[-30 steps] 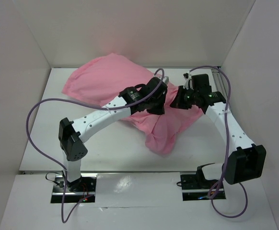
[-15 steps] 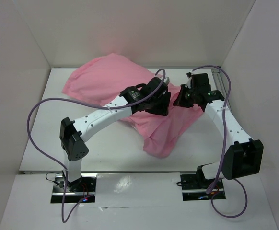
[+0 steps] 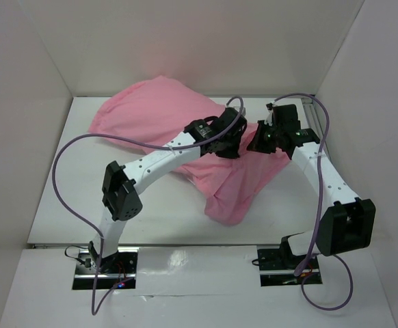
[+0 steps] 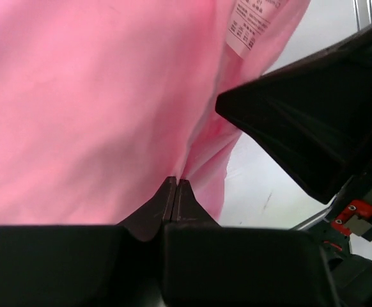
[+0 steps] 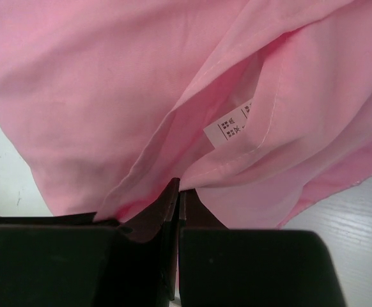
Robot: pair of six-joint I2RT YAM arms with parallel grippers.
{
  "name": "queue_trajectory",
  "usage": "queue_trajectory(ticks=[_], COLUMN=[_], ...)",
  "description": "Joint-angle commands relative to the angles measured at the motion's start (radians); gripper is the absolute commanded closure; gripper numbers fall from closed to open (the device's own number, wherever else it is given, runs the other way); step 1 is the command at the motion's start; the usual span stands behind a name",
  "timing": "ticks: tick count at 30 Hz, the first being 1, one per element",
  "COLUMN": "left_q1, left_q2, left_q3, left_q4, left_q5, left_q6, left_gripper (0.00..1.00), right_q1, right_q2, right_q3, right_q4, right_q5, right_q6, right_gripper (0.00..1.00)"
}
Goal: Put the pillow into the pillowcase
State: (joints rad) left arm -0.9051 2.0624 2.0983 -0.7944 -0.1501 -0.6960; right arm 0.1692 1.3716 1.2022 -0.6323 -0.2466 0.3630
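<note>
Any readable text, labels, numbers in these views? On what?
White care label on the pink pillowcase, left wrist view: rows of small print, too blurred to read.
Small white label on its inner fold, right wrist view: tiny symbols, unreadable.
No other text visible.

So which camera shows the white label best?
The right wrist camera: the small white label shows whole on the pink fabric pillowcase. The left wrist view cuts it off; the top view hides it.

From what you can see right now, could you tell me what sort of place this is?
Probably a robot test booth: plain white wall panels box in a white table, with two cabled arms bolted at its near edge, over a pink pillowcase.
</note>
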Motion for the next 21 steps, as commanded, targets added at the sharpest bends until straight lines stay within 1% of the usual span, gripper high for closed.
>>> queue_trajectory(ticks=[1, 5, 6, 9, 11, 13, 14, 15, 16, 17, 18, 19, 20, 21], left_q1=[0.011, 0.011, 0.0, -0.032, -0.054, -0.075, -0.075, -0.075, -0.075, -0.058, -0.042, -0.002, 0.021, 0.044], left_q2=[-0.062, -0.148, -0.16, -0.182, -0.17, -0.154, -0.154, -0.142, -0.142, -0.131, -0.131, -0.131, -0.131, -0.149], left_q3=[-0.01, -0.043, -0.043, -0.031, -0.021, -0.011, -0.011, -0.011, -0.011, -0.011, 0.003, 0.012, 0.012, 0.012], left_q4=[0.004, 0.024, 0.024, 0.024, 0.034, 0.034, 0.034, 0.034, 0.034, 0.034, 0.034, 0.023, 0.011, 0.0], left_q5=[-0.019, 0.03, 0.03, 0.11, 0.18, 0.22, 0.257, 0.257, 0.257, 0.257, 0.289, 0.299, 0.299, 0.276], left_q6=[-0.016, -0.016, -0.005, 0.016, 0.016, 0.026, 0.017, 0.016, 0.016, 0.016, 0.016, 0.029, 0.044, 0.044], left_gripper=[1.0, 1.0, 1.0, 1.0, 1.0, 1.0, 1.0, 1.0, 1.0, 0.99, 0.74, 0.62, 0.53, 0.45], right_q1=[-0.007, -0.007, -0.007, -0.007, -0.007, -0.007, -0.007, -0.016, -0.016, -0.016, -0.016, -0.025, -0.025, -0.025], right_q2=[0.001, 0.001, 0.001, 0.032, 0.078, 0.118, 0.133, 0.147, 0.177, 0.191, 0.192, 0.192, 0.176, 0.153], right_q3=[0.025, 0.025, 0.025, 0.046, 0.086, 0.152, 0.175, 0.231, 0.264, 0.295, 0.344, 0.355, 0.355, 0.346], right_q4=[0.033, 0.045, 0.058, 0.134, 0.198, 0.241, 0.241, 0.232, 0.211, 0.145, 0.108, 0.071, 0.042, -0.001], right_q5=[0.013, 0.003, -0.009, -0.048, -0.057, -0.057, -0.036, -0.02, -0.002, -0.002, 0.013, 0.03, 0.082, 0.11], right_q6=[0.004, 0.004, 0.016, 0.063, 0.097, 0.137, 0.137, 0.137, 0.128, 0.113, 0.096, 0.065, 0.054, 0.045], right_gripper=[1.0, 1.0, 1.0, 1.0, 1.0, 1.0, 1.0, 1.0, 0.96, 0.85, 0.53, 0.41, 0.32, 0.27])
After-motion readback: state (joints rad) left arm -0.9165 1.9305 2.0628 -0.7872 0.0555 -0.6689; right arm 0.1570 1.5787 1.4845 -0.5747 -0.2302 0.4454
